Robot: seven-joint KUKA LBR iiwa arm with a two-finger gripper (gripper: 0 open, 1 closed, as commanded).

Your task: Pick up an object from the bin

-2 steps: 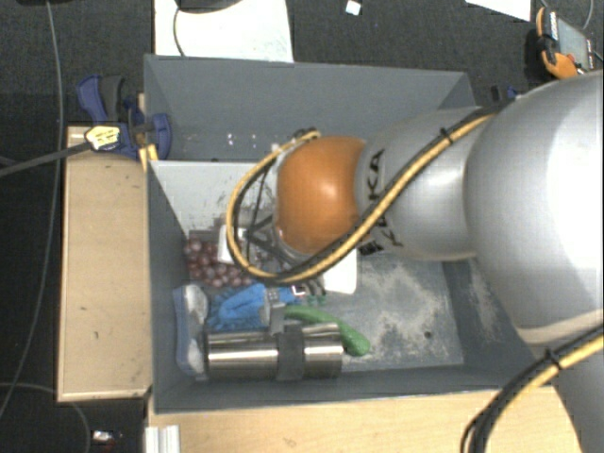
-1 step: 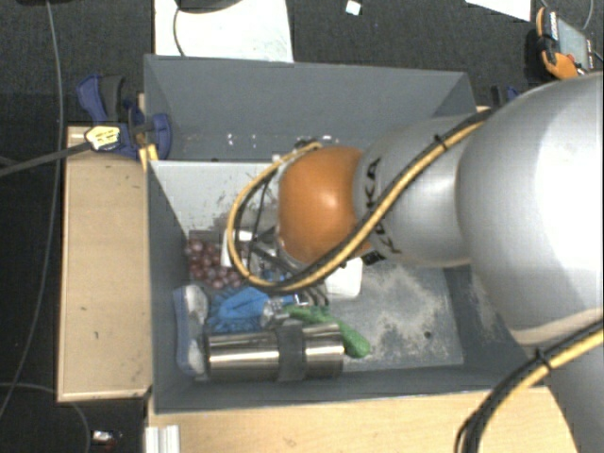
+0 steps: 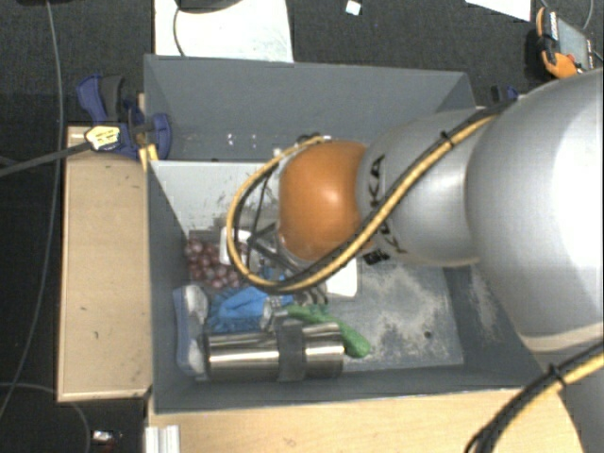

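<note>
Where the big silver arm (image 3: 491, 187) comes in from the right, it covers much of the grey metal bin (image 3: 311, 102), and its wrist hangs over the bin's left half. A rounded orange cover (image 3: 321, 201) sits on that wrist, with black and yellow cables (image 3: 415, 173) running along the arm and looping round the cover's left side. Beneath the cover the gripper (image 3: 276, 281) is low in the bin, above a small heap in the near left corner; whether it is wide or narrow cannot be told, nor whether it holds anything. Largest in the heap is a shiny metal cylinder (image 3: 241, 355) lying on its side along the near wall, with a dark band (image 3: 291, 352) round its middle. Just behind the cylinder, and nearest to the gripper, lies a blue crumpled piece (image 3: 236, 310). Farther back on the left is a dark red cluster like a bunch of grapes (image 3: 203, 258). A green, soft-looking strip (image 3: 344, 336) lies against the cylinder's right end, and a flat white piece (image 3: 344, 279) shows beside the wrist's underside. A pale, clear plastic item (image 3: 187, 333) stands at the left wall, touching the cylinder's left end.
</note>
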